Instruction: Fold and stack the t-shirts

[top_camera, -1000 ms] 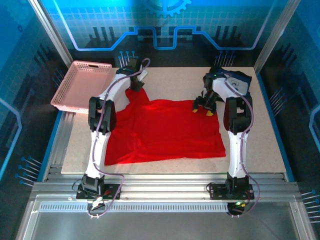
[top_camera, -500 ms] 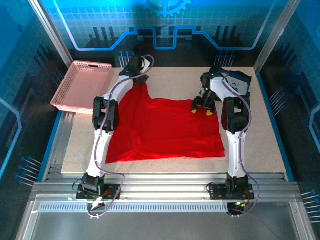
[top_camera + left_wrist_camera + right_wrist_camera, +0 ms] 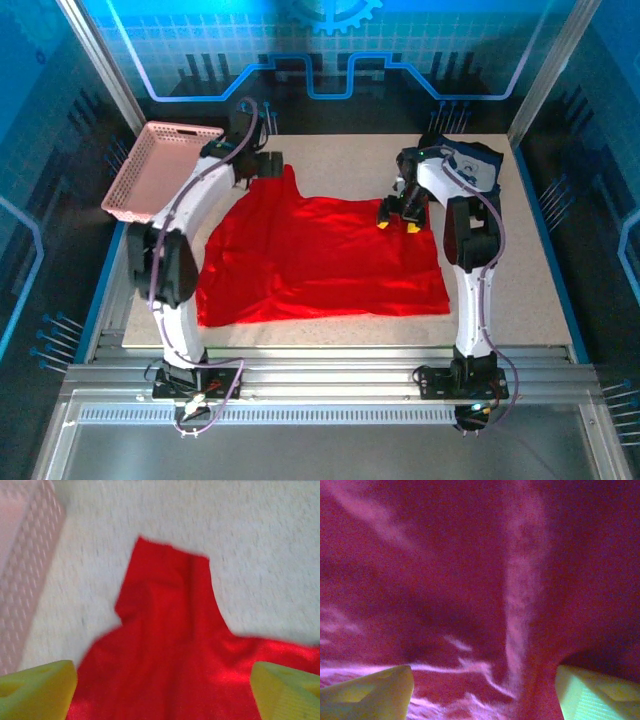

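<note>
The red t-shirt [image 3: 330, 260] lies spread flat on the table, plain red side up, one sleeve [image 3: 287, 185] pointing to the back. My left gripper [image 3: 266, 164] hovers open just left of that sleeve; in the left wrist view the sleeve [image 3: 167, 590] lies creased on the table beyond the open left gripper [image 3: 162, 692]. My right gripper [image 3: 397, 216] is open, low over the shirt's far right edge, and red cloth [image 3: 470, 580] spans between its yellow fingertips [image 3: 370, 692]. The navy t-shirt [image 3: 480, 163] sits bunched at the back right, partly behind the right arm.
A pink lattice basket [image 3: 160, 168] stands empty at the table's back left corner, its wall [image 3: 27, 565] close to the left gripper. Bare tabletop [image 3: 520, 260] runs right of the red shirt and along the back [image 3: 340, 165].
The left arm swung leftward and its gripper came off the sleeve, which now lies creased. The shirt's left side shifted a little left. The right gripper barely moved.
</note>
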